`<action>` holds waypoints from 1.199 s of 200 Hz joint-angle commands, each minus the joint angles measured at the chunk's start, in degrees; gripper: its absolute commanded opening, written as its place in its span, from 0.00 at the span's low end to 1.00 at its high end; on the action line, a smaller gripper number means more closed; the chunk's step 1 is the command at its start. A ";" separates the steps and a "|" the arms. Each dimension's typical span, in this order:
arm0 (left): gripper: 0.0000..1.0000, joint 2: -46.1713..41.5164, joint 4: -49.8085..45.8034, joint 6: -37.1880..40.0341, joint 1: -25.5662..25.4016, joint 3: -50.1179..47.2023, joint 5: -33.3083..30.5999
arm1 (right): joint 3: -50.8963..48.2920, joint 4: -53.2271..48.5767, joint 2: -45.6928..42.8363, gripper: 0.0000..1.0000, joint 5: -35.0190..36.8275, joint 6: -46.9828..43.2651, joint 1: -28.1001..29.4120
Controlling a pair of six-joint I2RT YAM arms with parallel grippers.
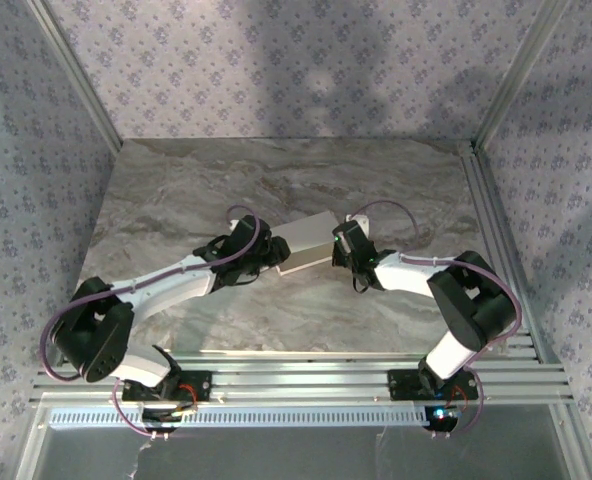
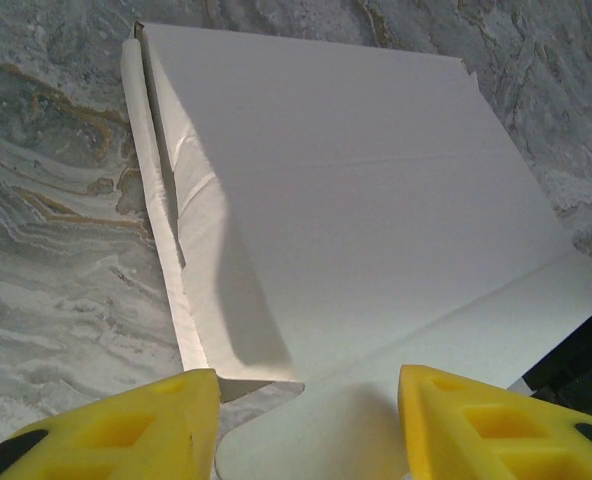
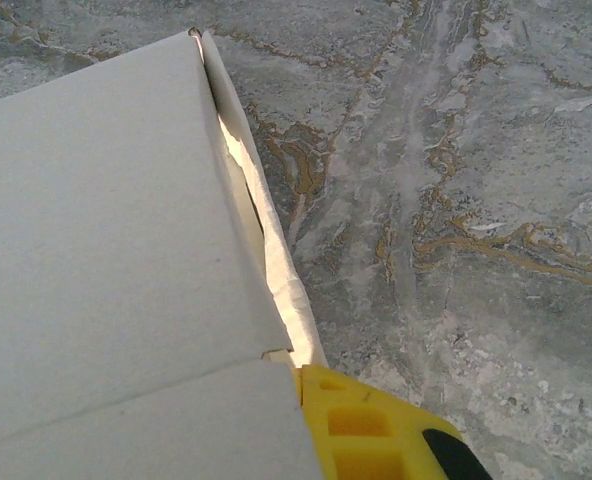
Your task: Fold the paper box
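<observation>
Fingers [image 2: 126, 430] of the left gripper [image 2: 306, 432] are standing apart at the bottom of the left wrist view. A loose flap [image 2: 306, 440] of the paper box [image 2: 356, 200] is lying in the gap between them, not pinched. The box body is lying across the middle and upper right, and its side wall [image 2: 166, 250] is gaping along the left.

In the right wrist view one yellow finger [image 3: 366, 430] is showing at the bottom centre, just beside the box corner. The other one is hiding behind the cardboard, so I cannot tell if they are clamping.

In the top view the box is lying at the middle of the table [image 1: 176, 180], between the left gripper and the right gripper [image 1: 344, 248].

I am judging that the thin board may buckle if both arms are pushing inward together, and that the unpinched flap may slip out and spring open. Bare marble is offering room above and to both sides of the box; the metal rails [image 1: 496, 230] at the right and bottom edges are well apart from it.
</observation>
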 commanded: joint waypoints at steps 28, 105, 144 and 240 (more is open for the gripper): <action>0.44 3.27 5.48 1.31 0.14 -1.24 -2.56 | -0.24 -3.46 1.90 0.00 -1.07 -1.17 0.81; 0.38 6.37 11.47 1.24 0.69 -3.26 -2.81 | -0.73 -3.13 1.51 0.00 -3.65 -2.66 1.03; 0.37 6.75 14.19 0.89 0.93 -3.87 -2.52 | -0.82 -3.24 1.39 0.00 -5.63 -3.87 1.05; 0.36 7.28 18.14 -0.39 1.46 -3.36 -0.78 | 0.51 -4.54 0.62 0.00 -9.48 -4.60 1.05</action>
